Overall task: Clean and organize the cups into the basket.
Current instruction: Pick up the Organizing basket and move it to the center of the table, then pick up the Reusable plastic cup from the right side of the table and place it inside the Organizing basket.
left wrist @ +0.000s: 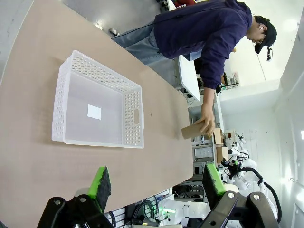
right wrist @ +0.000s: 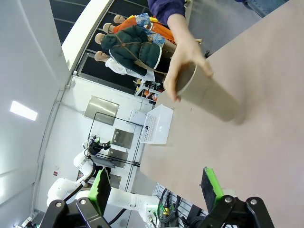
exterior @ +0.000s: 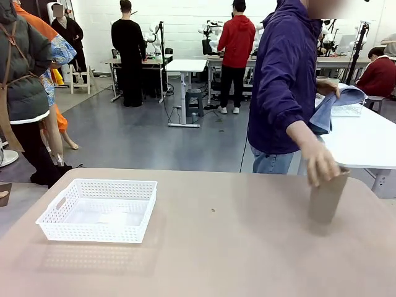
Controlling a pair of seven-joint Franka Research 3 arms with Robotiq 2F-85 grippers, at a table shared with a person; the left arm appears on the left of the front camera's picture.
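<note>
A tan-brown cup (exterior: 328, 197) is tilted on the right side of the table, and the person's hand (exterior: 321, 162) grips its rim from above. The same cup (left wrist: 192, 130) (right wrist: 209, 97) appears in both wrist views, still under that hand. The white lattice basket (exterior: 99, 210) sits empty on the left side of the table; it lies ahead of my left gripper (left wrist: 157, 182), basket (left wrist: 97, 107) showing a small white label inside. My left gripper hangs open above the table. My right gripper (right wrist: 156, 184) is open too, short of the cup, with nothing between its green pads.
The person in a purple jacket (exterior: 286, 74) leans over the far right edge and holds a blue cloth (exterior: 334, 105) in the other hand. A white table (exterior: 365, 141) stands behind at right. The tan tabletop (exterior: 210, 247) lies bare between basket and cup.
</note>
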